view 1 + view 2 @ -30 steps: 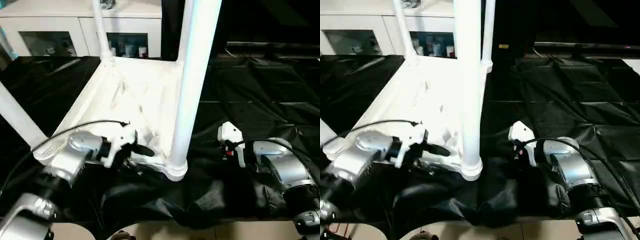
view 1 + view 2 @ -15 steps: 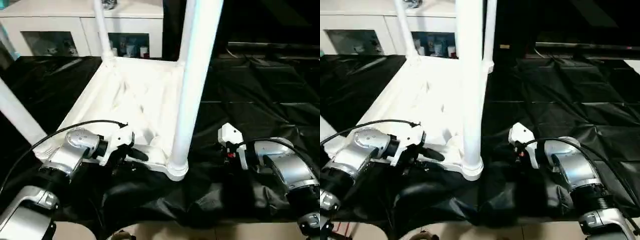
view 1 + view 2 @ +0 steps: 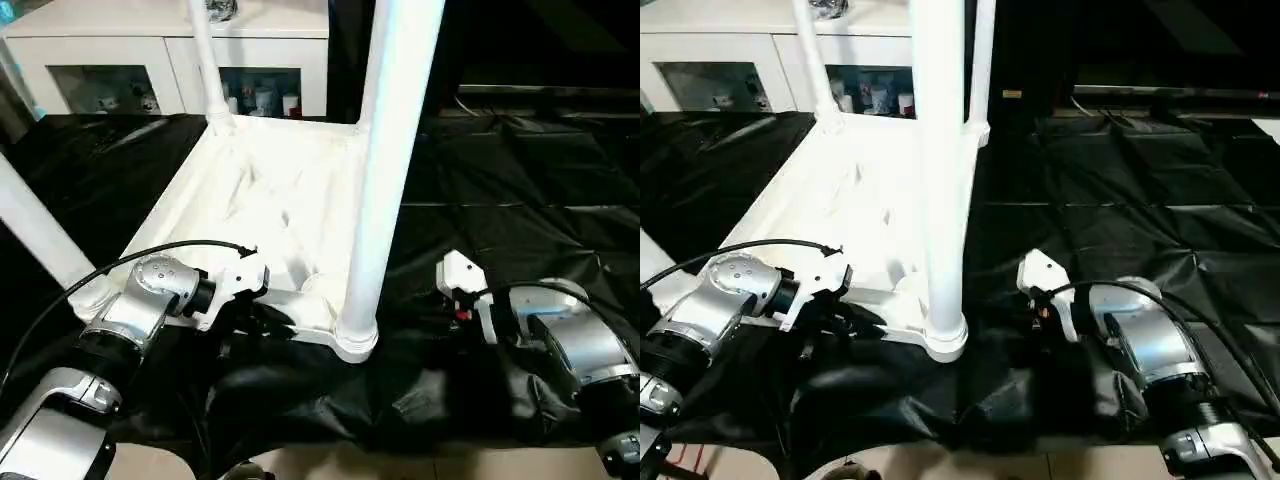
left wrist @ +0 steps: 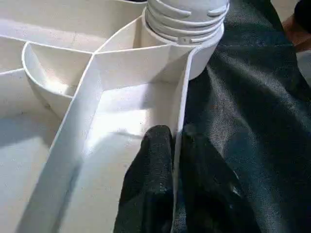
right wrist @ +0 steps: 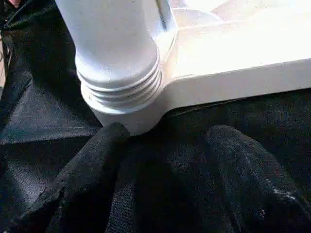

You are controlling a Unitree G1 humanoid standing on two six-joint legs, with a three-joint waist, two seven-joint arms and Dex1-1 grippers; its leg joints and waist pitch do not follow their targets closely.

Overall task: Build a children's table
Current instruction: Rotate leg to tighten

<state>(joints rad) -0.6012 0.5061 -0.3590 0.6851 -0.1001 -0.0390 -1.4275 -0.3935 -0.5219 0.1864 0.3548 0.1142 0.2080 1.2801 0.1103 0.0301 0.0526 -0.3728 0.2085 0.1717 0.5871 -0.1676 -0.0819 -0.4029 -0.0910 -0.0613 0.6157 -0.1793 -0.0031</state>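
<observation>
The table top (image 3: pixel 265 215) is lying upside down on the black sheet (image 3: pixel 520 190) covering the counter, ribbed underside facing up, with the tube legs sticking straight up out of the corner sockets. The nearest leg (image 3: pixel 385 170) is standing in the corner socket (image 3: pixel 352 338) closest to the robot, another leg (image 3: pixel 207 65) is rising from the far corner at about 11 o'clock, and a third leg (image 3: pixel 35 235) is poking up at the 9 o'clock side.

From the head views the left end effector (image 3: pixel 262 318) is sitting at the near rim of the top, just at 9 o'clock of that near socket, but you can't really see what the tips are doing. The left wrist view is showing it way better: the two black fingers (image 4: pixel 153 179) are pinched together on the thin outer wall of the top (image 4: pixel 181 121), one inside the rim and one outside against the sheet.

The right end effector (image 5: pixel 167 145) is hanging at the 3 o'clock side of the socket. Its wrist view is showing the fingers (image 5: pixel 90 170) spread apart with nothing between them, one tip just beside the threaded base of the leg (image 5: pixel 121 92).

A white glass-door cabinet (image 3: pixel 130 60) is standing at 12 o'clock behind the counter.
</observation>
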